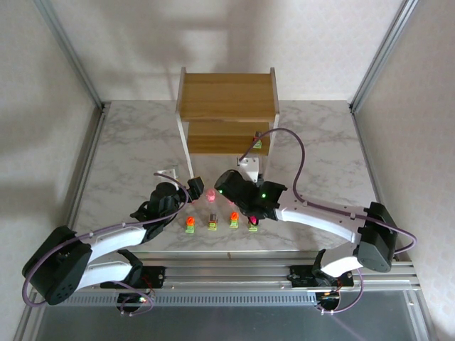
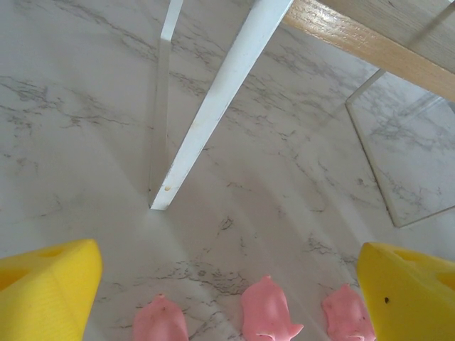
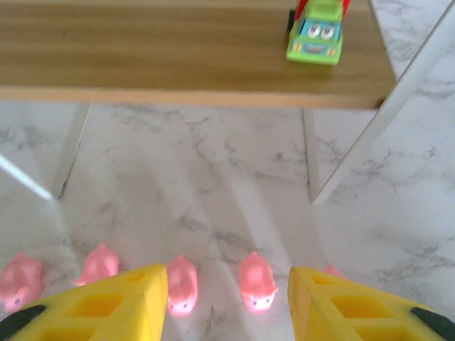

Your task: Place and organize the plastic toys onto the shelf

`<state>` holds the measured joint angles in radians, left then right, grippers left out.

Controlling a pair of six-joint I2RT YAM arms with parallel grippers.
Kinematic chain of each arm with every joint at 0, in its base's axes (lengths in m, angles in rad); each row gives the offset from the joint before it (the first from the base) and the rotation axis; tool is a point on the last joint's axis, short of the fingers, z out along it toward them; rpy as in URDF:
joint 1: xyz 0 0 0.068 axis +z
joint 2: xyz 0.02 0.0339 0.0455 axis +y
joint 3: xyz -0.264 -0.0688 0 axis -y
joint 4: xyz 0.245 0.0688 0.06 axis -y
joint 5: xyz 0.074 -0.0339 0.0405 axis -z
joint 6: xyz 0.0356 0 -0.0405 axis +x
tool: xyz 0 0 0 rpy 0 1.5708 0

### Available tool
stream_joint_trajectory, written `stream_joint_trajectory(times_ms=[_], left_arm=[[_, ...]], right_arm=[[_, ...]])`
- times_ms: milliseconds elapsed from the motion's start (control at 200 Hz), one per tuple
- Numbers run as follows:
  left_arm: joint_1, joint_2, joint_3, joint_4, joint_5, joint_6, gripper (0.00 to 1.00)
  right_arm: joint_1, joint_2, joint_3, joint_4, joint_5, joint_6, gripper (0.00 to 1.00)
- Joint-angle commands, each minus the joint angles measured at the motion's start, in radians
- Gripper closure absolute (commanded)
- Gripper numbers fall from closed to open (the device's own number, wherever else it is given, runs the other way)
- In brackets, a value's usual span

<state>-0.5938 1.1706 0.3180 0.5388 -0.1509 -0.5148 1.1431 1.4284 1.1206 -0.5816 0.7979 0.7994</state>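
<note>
- Left gripper [image 2: 227,266]: the yellow fingers [image 2: 50,288] stand wide apart at the lower corners of the left wrist view and hold nothing. Three pink toys [image 2: 266,312] lie on the tabletop [image 2: 85,142] between them.
- Right gripper [image 3: 227,280]: partly open and empty. One pink figure [image 3: 257,280] sits in the gap, clear of both fingers.
- Right wrist view, bottom edge: the pink toys form a row of five, the rightmost half hidden by a finger.
- Top view, lower centre: four blocky toys [image 1: 212,222] stand in a row.
- Green truck toy [image 3: 316,32]: on the lower tier of the shelf [image 3: 178,50], upper right of the right wrist view.
</note>
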Motion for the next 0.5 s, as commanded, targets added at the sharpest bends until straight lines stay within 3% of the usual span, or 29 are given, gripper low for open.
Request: stream_joint_trajectory(times_ms=[0, 240, 496], left_arm=[[0.007, -0.007, 0.011, 0.007, 0.034, -0.009, 0.08], [-0.011, 0.009, 0.024, 0.026, 0.122, 0.030, 0.09], [-0.081, 0.094, 0.097, -0.016, 0.137, 0.090, 0.11]], right_arm=[[0.049, -0.028, -0.048, -0.085, -0.026, 0.098, 0.52], [0.139, -0.076, -0.135, -0.191, -0.046, 0.231, 0.52], [0.204, -0.123, -0.230, -0.231, -0.124, 0.327, 0.52]])
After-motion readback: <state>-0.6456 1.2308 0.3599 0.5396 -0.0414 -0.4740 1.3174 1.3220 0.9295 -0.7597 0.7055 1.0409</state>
